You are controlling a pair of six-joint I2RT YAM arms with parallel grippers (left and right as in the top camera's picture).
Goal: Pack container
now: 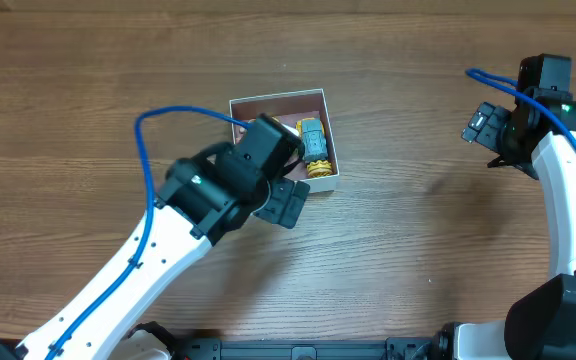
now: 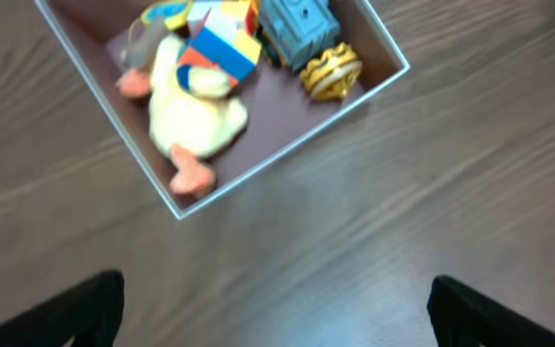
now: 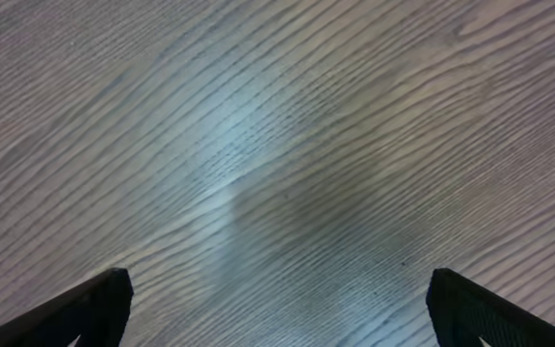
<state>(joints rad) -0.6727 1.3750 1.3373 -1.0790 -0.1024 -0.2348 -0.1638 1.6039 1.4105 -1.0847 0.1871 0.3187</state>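
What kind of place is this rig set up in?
Likely a lab data-collection bench: bare wood-grain table, left arm and right arm based at its near edge, and just one white-walled container holding small toys such as a plush duck.

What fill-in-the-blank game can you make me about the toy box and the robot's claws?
1. The square white-walled box with the pink inside holds a soft plush duck whose body is ____.
2. The small ridged gold toy sits right beside a boxy toy truck coloured ____.
3. The left claw and the right claw both hold nothing and are wide ____.

Missing words: yellow, blue, open.
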